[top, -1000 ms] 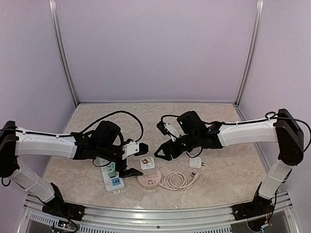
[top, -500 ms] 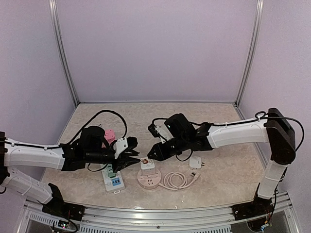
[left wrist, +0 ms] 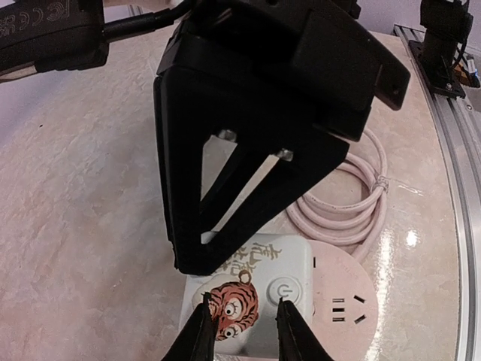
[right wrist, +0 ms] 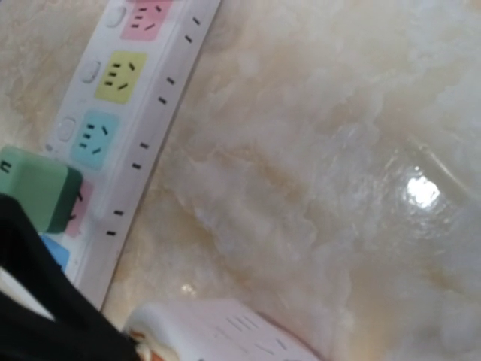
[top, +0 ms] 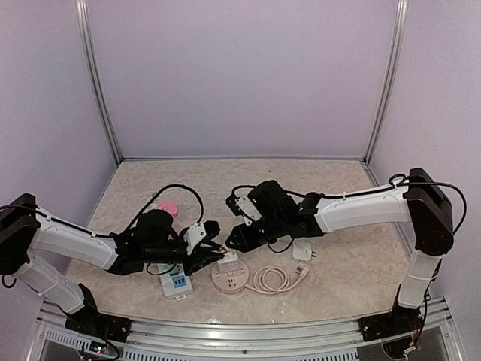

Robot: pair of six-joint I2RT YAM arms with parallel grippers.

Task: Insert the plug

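Note:
A white plug (top: pixel 229 260) with a tiger picture sits on top of a round pink socket (top: pixel 233 283). In the left wrist view the plug (left wrist: pixel 282 259) lies right under my left gripper (left wrist: pixel 243 301). Its fingertips stand a narrow gap apart over the plug's top face, not around its sides. My right gripper (left wrist: pixel 192 259) comes in from the far side with its fingers drawn together to a point. That point rests at the plug's far left corner. From above, the left gripper (top: pixel 214 252) and right gripper (top: pixel 231 244) meet over the plug.
A white power strip (top: pixel 174 282) with coloured outlets (right wrist: pixel 113 83) and a green plug (right wrist: pixel 34 188) lies left of the round socket (left wrist: pixel 353 301). A coiled pink cable (top: pixel 270 278) and a small white adapter (top: pixel 303 252) lie to the right. A pink plug (top: pixel 169 207) lies behind.
Both grippers have closed from open. The right arm moved in and down toward the tiger plug from the back, while the left gripper stayed about where it was.

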